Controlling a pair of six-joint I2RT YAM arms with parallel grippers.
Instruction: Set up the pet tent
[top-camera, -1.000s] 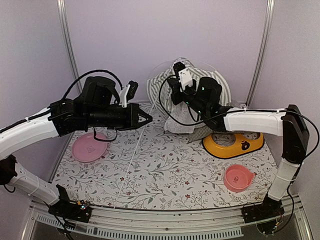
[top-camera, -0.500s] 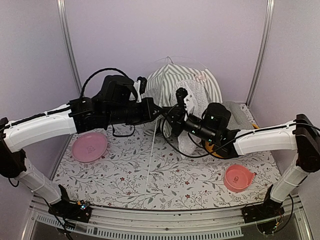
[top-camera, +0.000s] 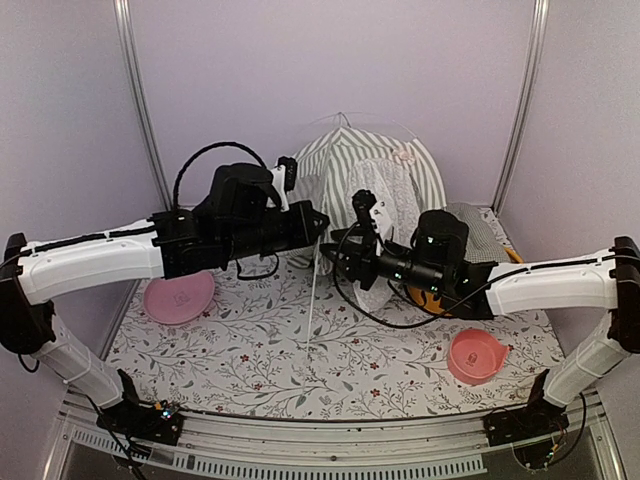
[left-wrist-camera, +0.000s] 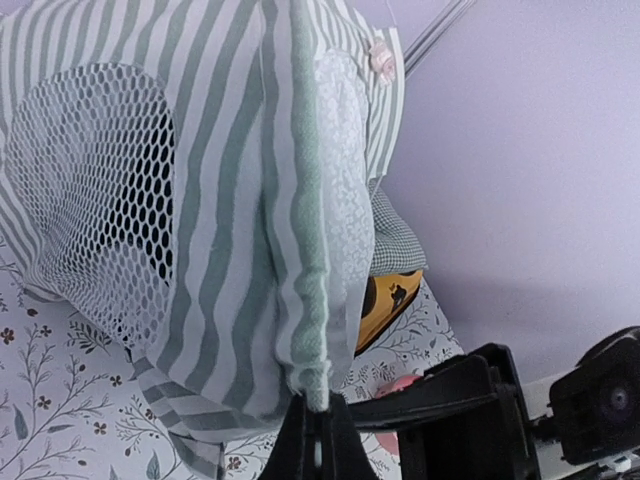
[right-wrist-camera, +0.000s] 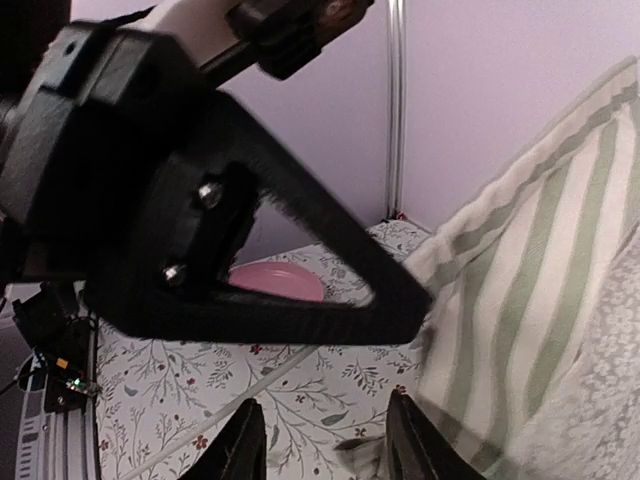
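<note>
the grey-green and white striped fabric pet tent (top-camera: 345, 165) stands at the back of the floral-printed mat (top-camera: 250, 350), against the lilac rear wall, with its white lace door curtain (top-camera: 385, 200) facing forward and a small pink bow (top-camera: 403, 155) near the top. the left gripper (left-wrist-camera: 315, 440) reaches in from the left and its fingers are pressed together on a vertical grey-green hem fold of the tent's front edge; the left wrist view shows that fold rising straight up from the fingertips, with a honeycomb mesh window (left-wrist-camera: 90, 190) to its left. a thin white pole (top-camera: 314, 300) slants down from just under that gripper to the mat. the right gripper (right-wrist-camera: 325, 450) hovers well above the mat, just beside the left one and in front of the tent; its fingers stand apart with only the mat visible between them, holding nothing. a green-checked gingham cushion (top-camera: 480, 228) lies to the right of the tent, a yellow pet bowl (left-wrist-camera: 388, 300) sits in front of it, mostly hidden behind the right arm, a round pink plate (top-camera: 180, 297) rests at the mat's left and a small pink bowl (top-camera: 475, 355) at its near right.
</note>
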